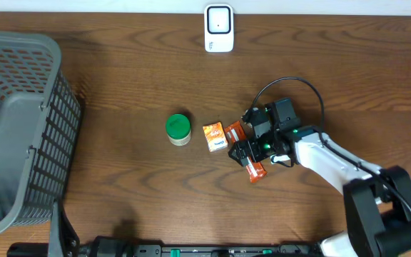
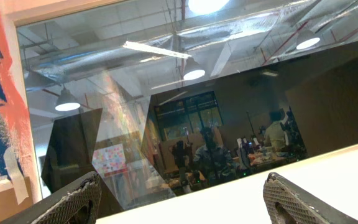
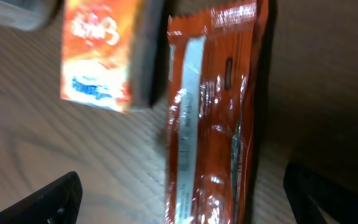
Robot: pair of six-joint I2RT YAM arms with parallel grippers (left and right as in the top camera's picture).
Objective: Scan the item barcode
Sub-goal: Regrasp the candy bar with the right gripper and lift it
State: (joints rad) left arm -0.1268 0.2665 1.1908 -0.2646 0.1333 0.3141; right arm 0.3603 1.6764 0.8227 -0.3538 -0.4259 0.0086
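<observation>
Right gripper [image 3: 188, 199]: jaws spread wide, gripping nothing. Orange snack packet [image 3: 213, 118] lies flat on the table [image 3: 30, 137] between them. Small orange box [image 3: 98, 53] lies ahead, toward one finger. Left gripper [image 2: 179, 202]: jaws apart, empty.

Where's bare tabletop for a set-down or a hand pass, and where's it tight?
Free: the strip between basket and green-lidded jar; the stretch from scanner down to the items; the table right of the scanner. Tight: jar, orange box and orange wrapper sit close together, right gripper over the wrapper.
</observation>
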